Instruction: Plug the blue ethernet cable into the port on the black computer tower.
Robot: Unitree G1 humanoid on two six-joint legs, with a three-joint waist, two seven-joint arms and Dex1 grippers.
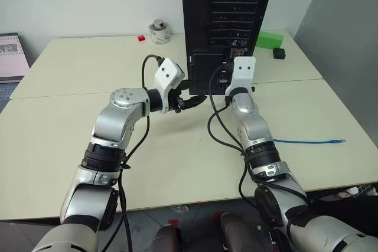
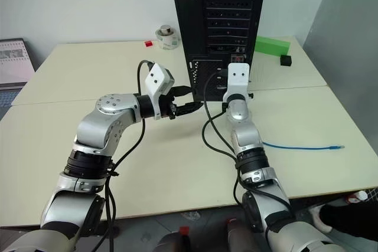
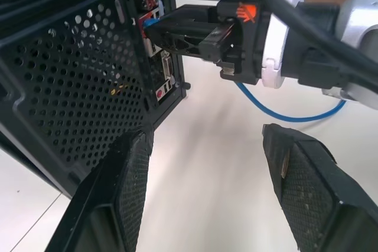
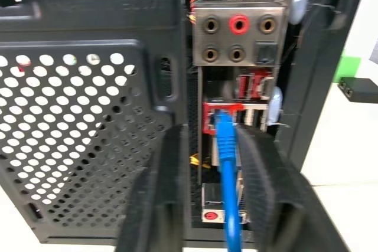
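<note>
Our left gripper (image 3: 204,199) hangs open and empty just beside the black computer tower (image 1: 227,10). To its right our right gripper (image 4: 207,169) sits at the rear connector strip — fingers slightly parted, the blue ethernet cable (image 4: 226,146) between them. Its plug meets a red-framed port (image 4: 215,116), its slack trailing rightward across the table (image 1: 71,140).

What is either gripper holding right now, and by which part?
Left gripper: open, holding nothing. Right gripper: its fingers flank the thin blue ethernet cable just behind the plug at the black computer tower; a grip cannot be told.
</note>
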